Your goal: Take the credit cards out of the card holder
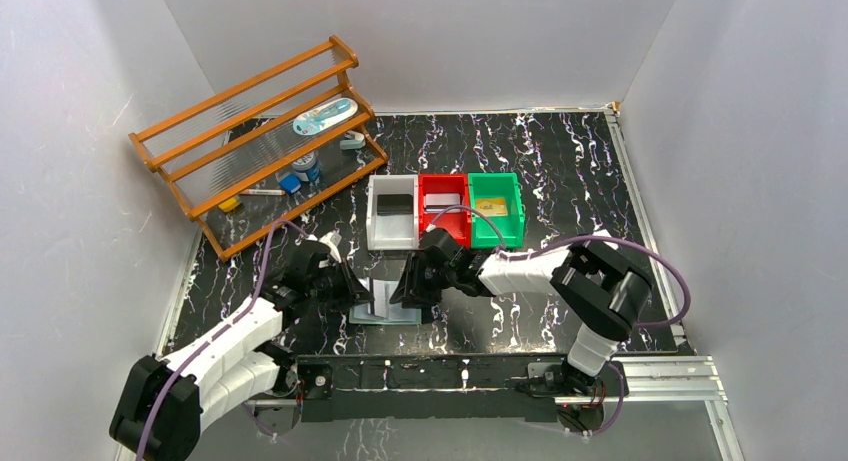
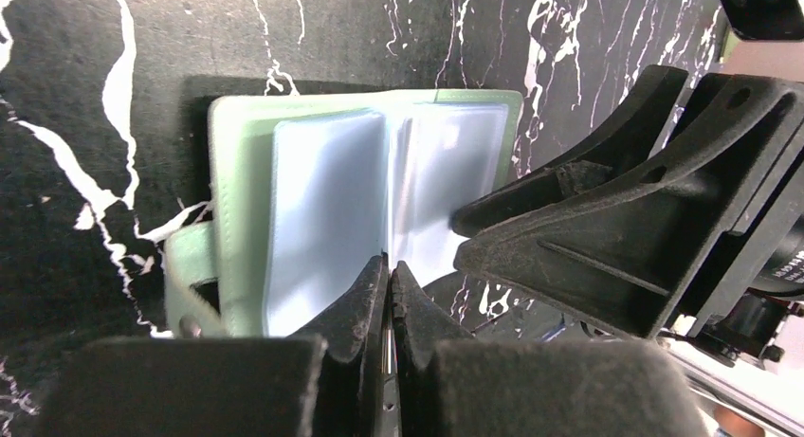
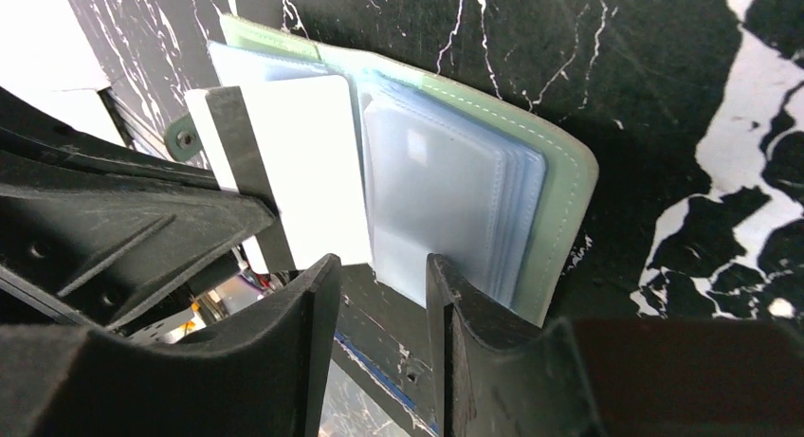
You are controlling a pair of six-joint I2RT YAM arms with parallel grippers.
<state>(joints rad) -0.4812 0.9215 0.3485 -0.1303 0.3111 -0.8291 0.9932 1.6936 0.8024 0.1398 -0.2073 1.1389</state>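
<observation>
Looks like a robotics lab: bare white walls (image 1: 420, 41) around black marbled table (image 1: 560, 161), aluminium mounting rail (image 1: 660, 376) at near edge.

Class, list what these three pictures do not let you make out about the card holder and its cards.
Top view: card holder largely hidden between left gripper and right gripper.
Right wrist view: the white credit card has the middle of its left edge behind the left gripper's fingers; no print shows.
Both wrist views: glare on the clear pockets hides whether more cards remain.
</observation>
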